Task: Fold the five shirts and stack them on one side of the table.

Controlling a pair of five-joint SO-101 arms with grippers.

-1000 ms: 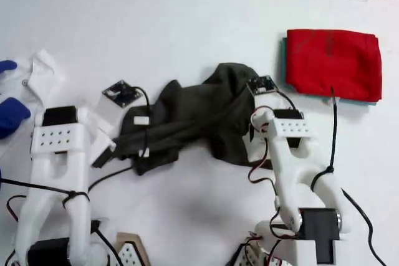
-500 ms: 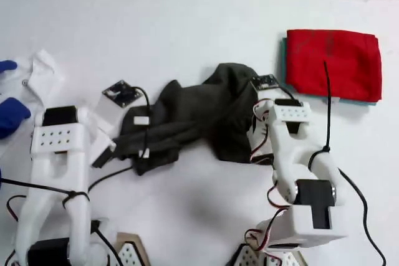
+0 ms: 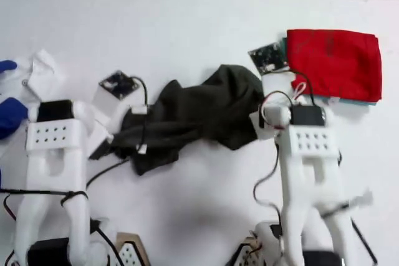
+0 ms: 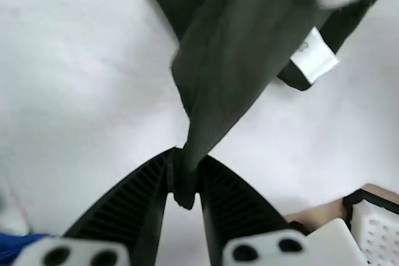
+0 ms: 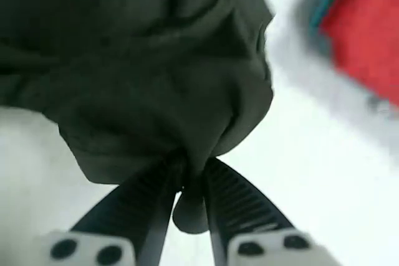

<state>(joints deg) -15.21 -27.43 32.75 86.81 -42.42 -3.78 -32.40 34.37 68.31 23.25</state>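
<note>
Left gripper (image 4: 185,185) and right gripper (image 5: 189,186) each pinch an end of the dark shirt (image 3: 199,113) slung between them, red shirt (image 3: 333,63) beside the right.

A blue cloth (image 3: 11,115) was cut off at the high view's left edge — a teal shirt (image 3: 358,99) lay hidden under the red shirt (image 3: 333,63), the dark shirt's (image 3: 199,113) ends beneath the arms.

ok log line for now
left gripper: shut on dark green cloth shirt | right gripper: shut on same shirt | folded red cloth shirt: set aside
</note>
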